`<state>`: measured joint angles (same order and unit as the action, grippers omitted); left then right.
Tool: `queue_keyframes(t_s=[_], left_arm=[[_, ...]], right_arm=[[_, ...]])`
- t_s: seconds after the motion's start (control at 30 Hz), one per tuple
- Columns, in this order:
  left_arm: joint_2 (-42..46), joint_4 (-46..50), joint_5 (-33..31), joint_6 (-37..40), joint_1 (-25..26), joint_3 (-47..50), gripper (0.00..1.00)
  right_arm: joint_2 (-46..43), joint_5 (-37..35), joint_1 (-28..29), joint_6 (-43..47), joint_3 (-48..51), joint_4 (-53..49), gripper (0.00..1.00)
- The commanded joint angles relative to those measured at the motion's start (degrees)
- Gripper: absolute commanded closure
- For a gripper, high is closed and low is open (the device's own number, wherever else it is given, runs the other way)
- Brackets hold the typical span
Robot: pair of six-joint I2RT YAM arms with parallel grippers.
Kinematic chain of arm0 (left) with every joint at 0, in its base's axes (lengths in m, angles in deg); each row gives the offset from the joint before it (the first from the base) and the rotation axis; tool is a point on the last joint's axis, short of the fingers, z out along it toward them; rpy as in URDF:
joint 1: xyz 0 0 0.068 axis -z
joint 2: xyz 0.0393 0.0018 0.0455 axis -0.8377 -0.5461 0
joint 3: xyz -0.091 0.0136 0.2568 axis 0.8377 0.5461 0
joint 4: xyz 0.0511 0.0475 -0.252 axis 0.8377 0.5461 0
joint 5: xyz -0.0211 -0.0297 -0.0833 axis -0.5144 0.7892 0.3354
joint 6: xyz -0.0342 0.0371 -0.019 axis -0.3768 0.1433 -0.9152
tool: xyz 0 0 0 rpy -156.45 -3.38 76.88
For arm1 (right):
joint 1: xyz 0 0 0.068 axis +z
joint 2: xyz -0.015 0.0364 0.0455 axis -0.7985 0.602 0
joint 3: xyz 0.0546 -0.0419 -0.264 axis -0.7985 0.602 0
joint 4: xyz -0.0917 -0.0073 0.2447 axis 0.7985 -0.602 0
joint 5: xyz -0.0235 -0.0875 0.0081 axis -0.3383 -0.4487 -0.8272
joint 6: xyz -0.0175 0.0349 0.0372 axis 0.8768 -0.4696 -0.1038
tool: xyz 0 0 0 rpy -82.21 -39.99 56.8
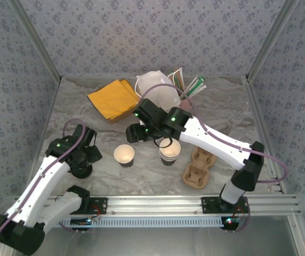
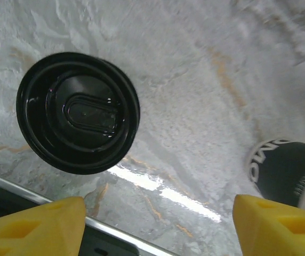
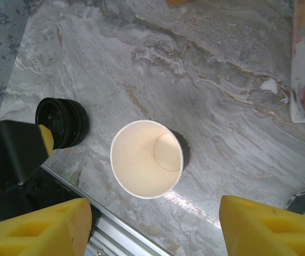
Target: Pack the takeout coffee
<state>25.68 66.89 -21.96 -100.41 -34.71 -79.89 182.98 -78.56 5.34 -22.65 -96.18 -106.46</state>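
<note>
Two yellow-tipped grippers hung, jaws spread wide, over the grey marbled table (image 1: pixel 232 112) walled by blue patterned wallpaper (image 1: pixel 142 32): the left gripper (image 2: pixel 158 224) above a black lid (image 2: pixel 78 112), the right gripper (image 3: pixel 155 224) above the empty takeout coffee cup (image 3: pixel 147 158). That cup stood upright, apart from the lid

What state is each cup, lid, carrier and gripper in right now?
Left cup: upright, lidless, empty.
Right cup: upright, lidless.
Lid: lying flat, on no cup.
Carrier: lying flat, both holes empty.
Left gripper: open, by the lid.
Right gripper: open, above the left cup.
</note>
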Motion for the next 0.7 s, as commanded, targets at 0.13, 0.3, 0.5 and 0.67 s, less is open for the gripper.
queue_keyframes(t_s=[0.13, 0.3, 0.5, 0.67], left_arm=[[-5.0, -3.0, 3.3, 5.0, -5.3, 2.1, 0.43], [-8.0, -4.5, 3.8, 5.4, -9.2, 3.1, 0.49], [-11.5, -6.5, 4.4, 5.9, -10.8, 3.9, 0.52], [-13.3, -8.0, 3.7, 5.7, -10.9, 5.0, 0.55]], right_arm=[[-8.3, -1.6, -3.1, 1.7, 7.7, 3.7, 0.23], [-10.3, -1.5, -4.4, 2.1, 9.5, 3.7, 0.23], [-11.9, -0.7, -5.6, 2.2, 11.2, 4.2, 0.23], [-13.1, -0.5, -6.3, 2.2, 12.2, 4.2, 0.23]])
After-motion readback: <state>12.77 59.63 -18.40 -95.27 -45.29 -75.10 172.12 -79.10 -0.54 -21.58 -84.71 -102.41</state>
